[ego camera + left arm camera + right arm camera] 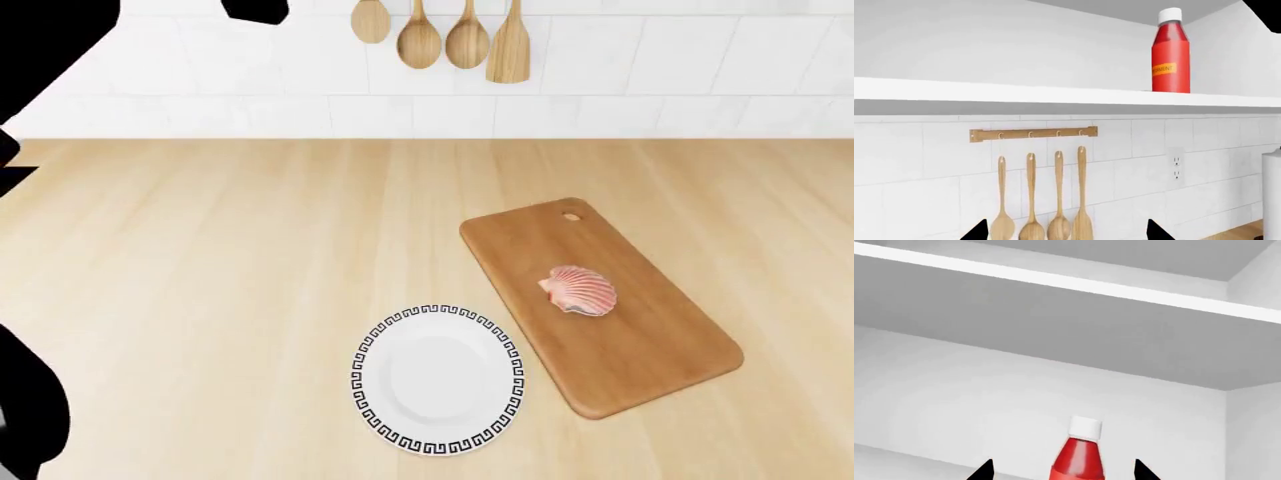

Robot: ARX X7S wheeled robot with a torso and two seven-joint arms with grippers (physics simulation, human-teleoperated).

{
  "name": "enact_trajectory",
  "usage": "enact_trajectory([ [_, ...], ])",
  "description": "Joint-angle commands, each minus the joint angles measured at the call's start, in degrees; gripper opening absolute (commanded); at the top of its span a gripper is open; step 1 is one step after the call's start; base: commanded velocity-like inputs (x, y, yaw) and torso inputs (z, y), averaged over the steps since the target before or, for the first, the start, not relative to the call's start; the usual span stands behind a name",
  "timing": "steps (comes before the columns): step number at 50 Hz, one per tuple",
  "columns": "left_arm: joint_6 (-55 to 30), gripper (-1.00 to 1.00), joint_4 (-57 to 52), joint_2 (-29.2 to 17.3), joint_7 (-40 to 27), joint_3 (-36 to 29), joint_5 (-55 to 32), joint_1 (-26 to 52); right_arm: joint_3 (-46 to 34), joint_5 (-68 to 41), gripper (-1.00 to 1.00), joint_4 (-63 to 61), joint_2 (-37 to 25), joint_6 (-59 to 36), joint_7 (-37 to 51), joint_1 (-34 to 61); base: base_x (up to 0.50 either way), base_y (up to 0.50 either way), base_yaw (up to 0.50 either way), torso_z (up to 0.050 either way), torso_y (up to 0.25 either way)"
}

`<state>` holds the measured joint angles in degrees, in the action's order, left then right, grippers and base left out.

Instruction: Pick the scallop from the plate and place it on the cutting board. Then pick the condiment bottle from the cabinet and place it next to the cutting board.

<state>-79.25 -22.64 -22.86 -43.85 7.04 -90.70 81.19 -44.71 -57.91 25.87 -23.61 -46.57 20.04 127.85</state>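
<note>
The pink-and-white scallop [578,290] lies on the brown cutting board [641,360]. Beside the board sits the Greek-key plate [438,330] with nothing on it. The red condiment bottle [1170,55] stands upright on the white cabinet shelf [987,92]. My left gripper [1067,232] is open below the shelf, facing the wall, with nothing between its fingers. My right gripper [1063,472] is open and faces the condiment bottle [1081,457], which shows between the two spread fingertips and touches neither. Only black parts of my left arm [34,400] show in the head view.
Several wooden spoons [1031,220] hang from a wooden rail [1033,133] on the tiled wall under the shelf. A wall outlet [1176,167] and a white roll [1273,195] are beside them. The pale wooden countertop [200,280] stretches left of the plate.
</note>
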Motion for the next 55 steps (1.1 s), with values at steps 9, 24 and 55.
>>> enact_trajectory([
  [9, 1.1, 1.00, -0.3, -1.4, -2.1, -0.7, -4.3, -0.3, 8.5, 19.5, 1.00, 31.8, 13.5, 5.5, -16.7, 7.1, 0.00, 0.00, 0.00, 0.000, 0.000],
  [24, 2.3, 1.00, 0.8, -1.9, -0.7, -1.4, -3.5, 0.8, 43.1, 59.3, 1.00, 40.1, 21.5, 4.8, -28.1, 7.1, 0.00, 0.00, 0.00, 0.000, 0.000],
  [55, 6.1, 1.00, 4.6, -1.7, 7.2, -4.3, 5.2, 1.2, 44.4, 58.7, 1.00, 48.1, 20.6, 10.2, -25.0, 7.1, 0.00, 0.00, 0.00, 0.000, 0.000],
])
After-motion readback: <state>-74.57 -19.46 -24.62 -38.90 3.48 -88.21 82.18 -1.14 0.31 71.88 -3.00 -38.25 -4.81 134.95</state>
